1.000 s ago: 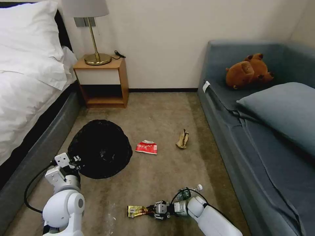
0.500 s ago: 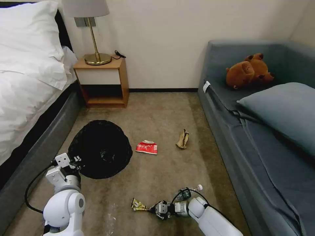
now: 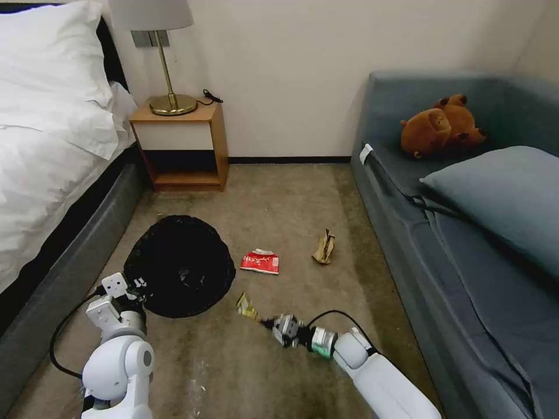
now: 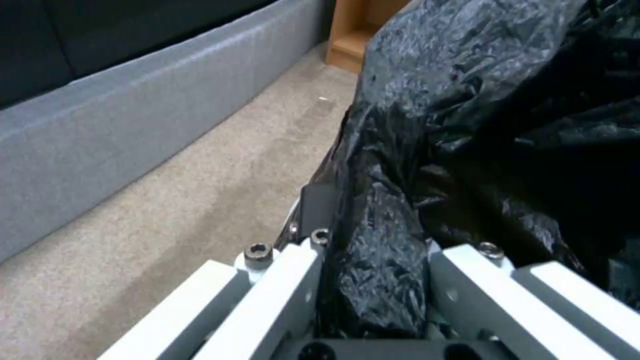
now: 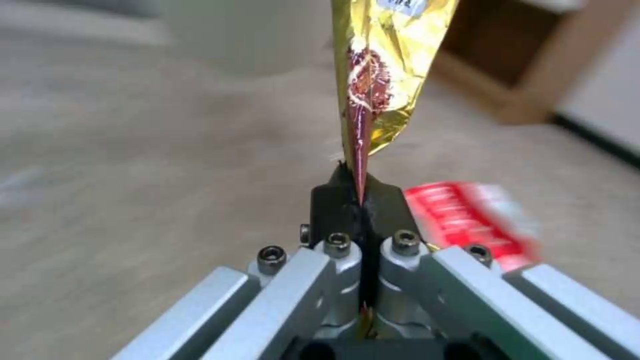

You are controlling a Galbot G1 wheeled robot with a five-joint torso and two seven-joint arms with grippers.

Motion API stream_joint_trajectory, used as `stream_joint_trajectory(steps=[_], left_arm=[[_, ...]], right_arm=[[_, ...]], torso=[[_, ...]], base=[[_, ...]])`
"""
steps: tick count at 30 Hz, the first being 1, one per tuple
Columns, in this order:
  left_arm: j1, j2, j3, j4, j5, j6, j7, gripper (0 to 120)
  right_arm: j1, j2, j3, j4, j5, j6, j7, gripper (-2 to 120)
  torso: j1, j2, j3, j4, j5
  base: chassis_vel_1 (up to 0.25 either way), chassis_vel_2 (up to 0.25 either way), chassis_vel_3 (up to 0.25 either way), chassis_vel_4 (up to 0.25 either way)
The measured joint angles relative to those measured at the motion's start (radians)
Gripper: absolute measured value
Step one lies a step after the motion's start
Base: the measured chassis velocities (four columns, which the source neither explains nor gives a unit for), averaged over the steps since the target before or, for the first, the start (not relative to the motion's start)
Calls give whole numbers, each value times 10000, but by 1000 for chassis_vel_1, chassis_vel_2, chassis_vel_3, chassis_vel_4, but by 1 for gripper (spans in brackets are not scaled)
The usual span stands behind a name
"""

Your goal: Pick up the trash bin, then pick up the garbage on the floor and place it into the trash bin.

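Two claws, wrapper (image 3: 247, 306) and bin (image 3: 180, 265)

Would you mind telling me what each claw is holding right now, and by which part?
The right claw pinches the wrapper by its narrow end. The left claw grips the bin by its bag-covered rim.

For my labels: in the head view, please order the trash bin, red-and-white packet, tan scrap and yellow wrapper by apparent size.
1. trash bin, clearly largest.
2. red-and-white packet.
3. tan scrap, only slightly smaller.
4. yellow wrapper, pinched in the right gripper and seen edge-on, so unsure.
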Motion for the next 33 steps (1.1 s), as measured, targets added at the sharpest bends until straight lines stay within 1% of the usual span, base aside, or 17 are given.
stream_joint_trajectory(steps=[1, 3, 4, 6, 7, 8, 10, 18, 23, 25, 26, 28, 29, 31, 33], left_arm=[[0, 0, 0, 0, 0, 0, 0, 2], [-41, -2, 47, 11, -16, 0, 1, 2], [-41, -2, 47, 11, -16, 0, 1, 2], [-88, -2, 70, 52, -24, -11, 10, 2], [-88, -2, 70, 52, -24, -11, 10, 2], [-112, -2, 96, 81, -28, -33, 24, 2], [-137, -2, 123, 131, -30, -69, 53, 2], [-242, -25, 188, 285, -31, -137, 112, 2], [-283, -24, 184, 391, -55, -246, 196, 2], [-285, -23, 169, 443, -75, -286, 209, 2], [-285, -23, 169, 443, -75, -286, 209, 2], [-285, -22, 163, 472, -79, -309, 215, 2], [-285, -22, 163, 472, -79, -309, 215, 2], [-314, -31, 166, 516, -77, -316, 215, 2], [-331, -39, 170, 530, -72, -316, 216, 2]], right_arm=[[0, 0, 0, 0, 0, 0, 0, 0], [-19, -8, 89, 186, 327, -43, 833, 0], [-19, -8, 89, 186, 327, -43, 833, 0], [-108, 38, 243, 381, 651, -45, 1475, 0], [-108, 38, 243, 381, 651, -45, 1475, 0], [-209, 91, 273, 562, 894, -43, 1841, 0], [-422, 137, 332, 957, 1231, -105, 2231, 0], [-912, 184, 452, 1516, 1313, -162, 2408, 0], [-1212, 346, 608, 1879, 1135, 16, 2556, 0], [-1257, 386, 645, 2314, 1105, 16, 2593, 0], [-1257, 386, 645, 2314, 1105, 16, 2593, 0], [-1259, 373, 606, 2951, 1086, -101, 2729, 0], [-1259, 373, 606, 2951, 1086, -101, 2729, 0], [-1224, 281, 290, 3732, 1185, -408, 3045, 0], [-1160, 250, 86, 3971, 1232, -508, 3207, 0]], torso=[[0, 0, 0, 0, 0], [0, 0, 0, 0, 1], [0, 0, 0, 0, 1], [0, 0, 0, 0, -1], [0, 0, 0, 0, -1], [0, 0, 0, 0, 1], [0, 0, 0, 0, 0], [0, 0, 0, -1, 0], [0, 0, 0, -1, 0], [0, 0, 0, 0, 0], [0, 0, 0, 0, 0], [0, 0, 0, 0, -1], [0, 0, 0, 0, -1], [0, 0, 0, 0, -1], [0, 1, 0, 0, -1]], base=[[0, 0, 0, 0], [0, 0, 0, 0], [0, 0, 0, 0], [0, 0, 0, 0], [0, 0, 0, 0], [0, 0, 0, 0], [0, 0, 0, 0], [0, 0, 0, 0], [0, 0, 0, 0], [0, 0, 0, 0], [0, 0, 0, 0], [0, 0, 0, 0], [0, 0, 0, 0], [0, 0, 0, 0], [0, 0, 0, 0]])
